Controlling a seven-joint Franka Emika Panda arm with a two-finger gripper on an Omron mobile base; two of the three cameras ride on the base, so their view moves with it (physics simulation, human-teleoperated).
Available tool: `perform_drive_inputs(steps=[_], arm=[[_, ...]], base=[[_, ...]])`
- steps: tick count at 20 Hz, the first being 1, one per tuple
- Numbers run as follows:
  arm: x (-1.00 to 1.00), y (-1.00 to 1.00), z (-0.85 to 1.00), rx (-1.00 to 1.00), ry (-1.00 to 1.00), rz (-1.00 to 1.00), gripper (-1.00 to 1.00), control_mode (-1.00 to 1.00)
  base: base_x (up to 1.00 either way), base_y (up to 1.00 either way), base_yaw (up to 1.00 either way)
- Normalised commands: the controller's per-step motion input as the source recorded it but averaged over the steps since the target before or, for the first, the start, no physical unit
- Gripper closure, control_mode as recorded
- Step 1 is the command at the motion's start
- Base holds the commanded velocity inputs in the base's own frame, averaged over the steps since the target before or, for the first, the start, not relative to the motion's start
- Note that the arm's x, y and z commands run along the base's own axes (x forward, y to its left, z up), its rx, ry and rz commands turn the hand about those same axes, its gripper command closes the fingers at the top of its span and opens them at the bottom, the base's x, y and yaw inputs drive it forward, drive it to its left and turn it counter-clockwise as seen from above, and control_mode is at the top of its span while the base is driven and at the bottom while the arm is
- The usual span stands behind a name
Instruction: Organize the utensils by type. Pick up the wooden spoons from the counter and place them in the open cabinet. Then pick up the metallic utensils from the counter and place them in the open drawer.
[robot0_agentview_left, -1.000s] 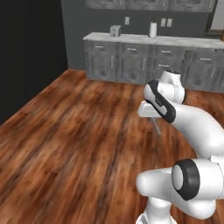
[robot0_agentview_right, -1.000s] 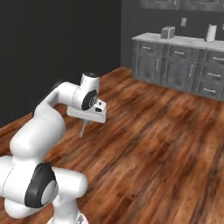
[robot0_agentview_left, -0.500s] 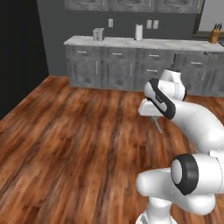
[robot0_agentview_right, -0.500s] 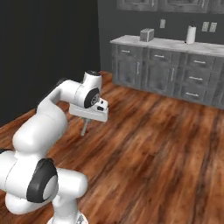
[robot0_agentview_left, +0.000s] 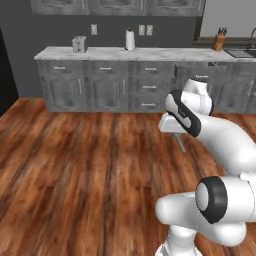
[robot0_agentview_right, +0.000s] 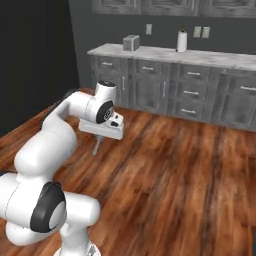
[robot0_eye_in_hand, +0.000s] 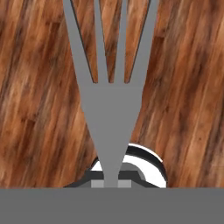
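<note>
- Fork (robot0_eye_in_hand: 109, 100) held in the pincer (robot0_agentview_right: 98, 142), handle clamped between the shut jaws, tines pointing away from the hand and down toward the floor.
- Seen from the hand: flat, slim, silver-grey, a narrow neck widening into a shoulder, long straight tines running out of the top of the picture.
- Seen from the base cameras: only a thin grey stick hanging below the hand (robot0_agentview_left: 180, 142), tilted a little, above bare boards and touching nothing.
- Carried above the wooden floor (robot0_agentview_left: 75, 165), well apart from the long counter (robot0_agentview_left: 135, 54) at the back wall.
- Judged as the second half of the task: one metallic utensil already picked up and on its way, not yet put down.
- Open drawer not identifiable here; one dark front under the counter near the sink end (robot0_agentview_left: 192, 75) perhaps standing out a little, but too small to say.
- Wooden spoons and the orange-handled utensil: nothing to tell about them from these pictures, so unclear whether the first half is finished.
- Left to do, as far as can be judged: bring the fork over the drawer, release it inside, then fetch any remaining metallic piece.
- On the counter: a toaster (robot0_agentview_left: 78, 44), a paper towel roll (robot0_agentview_left: 130, 39), a knife block (robot0_agentview_left: 218, 42) farther right.
</note>
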Motion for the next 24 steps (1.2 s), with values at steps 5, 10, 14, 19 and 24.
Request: perform_drive_inputs(steps=[5, 10, 14, 19, 24], arm=[[0.0, 0.0, 0.0, 0.0, 0.0, 0.0, 1.0, 1.0], [0.0, 0.0, 0.0, 0.0, 0.0, 0.0, 1.0, 1.0], [0.0, 0.0, 0.0, 0.0, 0.0, 0.0, 1.0, 1.0], [0.0, 0.0, 0.0, 0.0, 0.0, 0.0, 1.0, 1.0], [0.0, 0.0, 0.0, 0.0, 0.0, 0.0, 1.0, 1.0]], base=[[1.0, 0.08, -0.16], [1.0, 0.13, -0.12], [1.0, 0.15, -0.21], [1.0, 0.17, -0.27], [1.0, 0.16, -0.28]])
